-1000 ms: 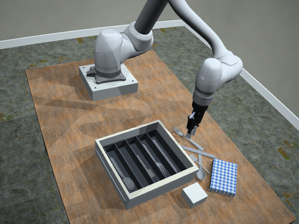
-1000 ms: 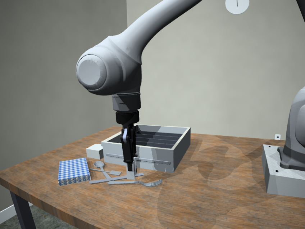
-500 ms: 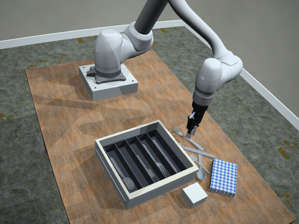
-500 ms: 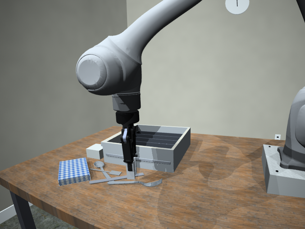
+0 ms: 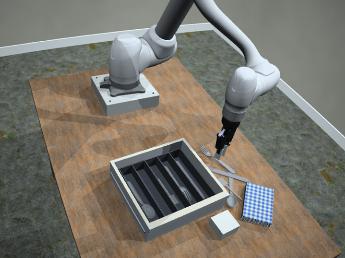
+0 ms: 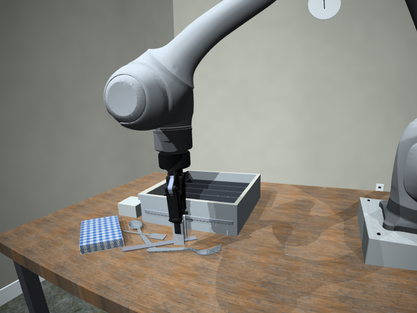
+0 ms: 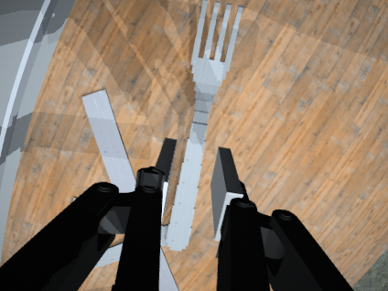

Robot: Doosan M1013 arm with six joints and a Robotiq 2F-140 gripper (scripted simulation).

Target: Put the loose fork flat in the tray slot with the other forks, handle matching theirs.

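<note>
The loose fork [image 5: 219, 161] lies flat on the wooden table just right of the tray's far corner, tines pointing away from the other cutlery; it also shows in the exterior view [image 6: 188, 249] and the wrist view [image 7: 198, 134]. My gripper [image 5: 219, 154] [image 6: 179, 240] points straight down over the fork's handle, fingertips low at the table. In the wrist view the fingers stand narrowly apart on either side of the handle, with a gap on each side. The grey divided tray [image 5: 168, 186] holds a fork [image 5: 185, 192] in a slot near its right side, tines toward the near end.
A knife [image 5: 227, 174] and a spoon [image 5: 231, 195] lie crossed just beyond the fork's handle. A blue checked napkin stack [image 5: 257, 204] and a white box [image 5: 224, 224] sit right of the tray. The robot base [image 5: 124, 95] stands at the far left of the table.
</note>
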